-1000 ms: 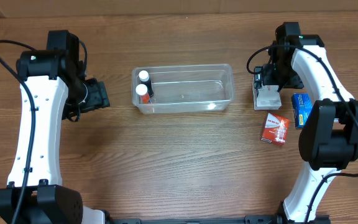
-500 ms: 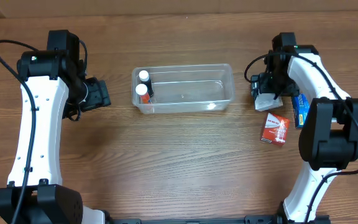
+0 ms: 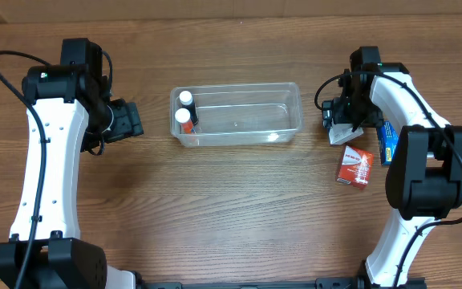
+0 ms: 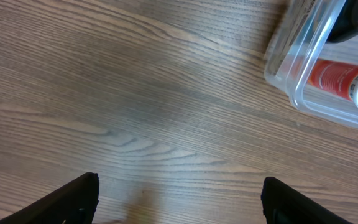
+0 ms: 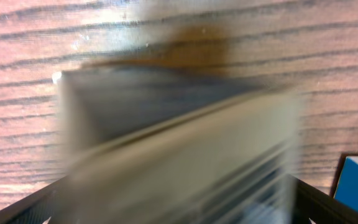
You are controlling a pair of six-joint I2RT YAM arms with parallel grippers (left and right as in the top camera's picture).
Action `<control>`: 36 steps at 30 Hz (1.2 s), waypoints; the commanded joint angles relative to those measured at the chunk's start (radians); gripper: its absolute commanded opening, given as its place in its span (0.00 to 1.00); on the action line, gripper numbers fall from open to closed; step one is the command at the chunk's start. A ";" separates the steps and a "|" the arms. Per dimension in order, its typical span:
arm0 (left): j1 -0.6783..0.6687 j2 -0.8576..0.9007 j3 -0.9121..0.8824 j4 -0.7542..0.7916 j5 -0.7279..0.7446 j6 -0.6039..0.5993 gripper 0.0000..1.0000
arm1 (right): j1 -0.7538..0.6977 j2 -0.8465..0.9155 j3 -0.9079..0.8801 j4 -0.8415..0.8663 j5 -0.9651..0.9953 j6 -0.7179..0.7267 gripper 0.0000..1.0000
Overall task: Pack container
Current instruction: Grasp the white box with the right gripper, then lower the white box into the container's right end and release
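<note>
While right tool [image 3: 346, 122] straddles box [image 5: 179, 143], container [image 3: 298, 112] roomy

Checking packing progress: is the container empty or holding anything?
Not empty: the container holds two white-capped bottles at one end; the rest is bare.

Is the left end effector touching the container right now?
Apart. The overhead view shows bare table between the left end effector and the container.

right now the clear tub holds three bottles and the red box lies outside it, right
Not quite: the overhead view shows two bottles in the container, not three. The red box does lie outside it, on the table.
</note>
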 commanded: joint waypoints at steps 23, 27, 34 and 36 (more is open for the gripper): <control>0.005 -0.018 -0.001 0.011 0.001 0.006 0.87 | -0.003 -0.030 -0.039 0.056 -0.005 -0.003 0.98; 0.005 -0.018 -0.001 0.011 0.001 0.010 0.87 | -0.003 -0.030 -0.039 0.058 -0.005 0.000 0.73; 0.005 -0.018 -0.001 0.011 0.000 0.010 0.89 | -0.003 -0.032 -0.031 0.050 -0.005 0.024 0.69; 0.005 -0.018 -0.001 0.013 0.000 0.013 0.89 | -0.001 -0.040 -0.005 0.019 -0.005 0.027 0.70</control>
